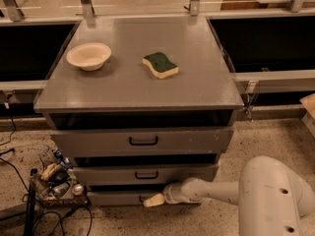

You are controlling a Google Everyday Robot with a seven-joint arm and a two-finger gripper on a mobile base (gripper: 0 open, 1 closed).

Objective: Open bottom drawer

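Note:
The bottom drawer (115,198) is the lowest, slimmest grey front of the cabinet, with a dark gap above it. Its small black handle (141,199) shows only in part, at the gripper's tip. My gripper (153,200) reaches in from the right, low over the floor. Its cream tip lies against the drawer front at the handle. The white arm (216,191) runs back to the bulky white body at the lower right.
The middle drawer (145,174) and top drawer (142,141) sit above. A beige bowl (88,56) and a green-and-yellow sponge (160,65) rest on the cabinet top (133,82). Clutter and cables (54,181) lie on the floor left of the drawers.

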